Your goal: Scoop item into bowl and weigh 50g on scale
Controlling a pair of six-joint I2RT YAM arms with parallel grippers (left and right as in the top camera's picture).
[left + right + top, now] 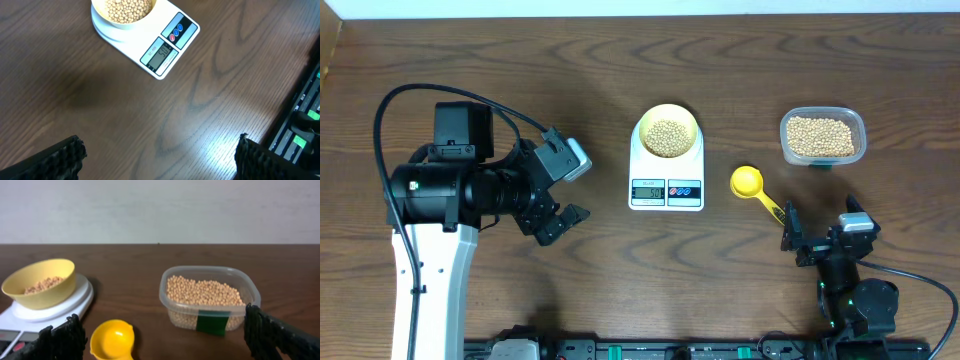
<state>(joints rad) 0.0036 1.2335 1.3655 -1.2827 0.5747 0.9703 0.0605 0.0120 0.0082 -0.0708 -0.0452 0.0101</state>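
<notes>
The pale-yellow bowl (667, 134) sits on the white scale (666, 185) at the table's middle and holds tan beans (667, 138). The scale's display reads about 50 in the left wrist view (161, 54). More beans (821, 137) fill a clear tub (823, 136) at the right. The bowl (40, 282), scale (55, 311) and tub (207, 297) also show in the right wrist view. My left gripper (558, 222) is open and empty, left of the scale; its fingers (160, 155) frame bare table. My right gripper (822, 240) is open and empty near the front right.
A bright yellow measuring spoon (756, 190) lies empty on the table between the scale and the tub, its handle pointing at my right gripper; it also shows in the right wrist view (113, 340). A black rail (670, 350) runs along the front edge.
</notes>
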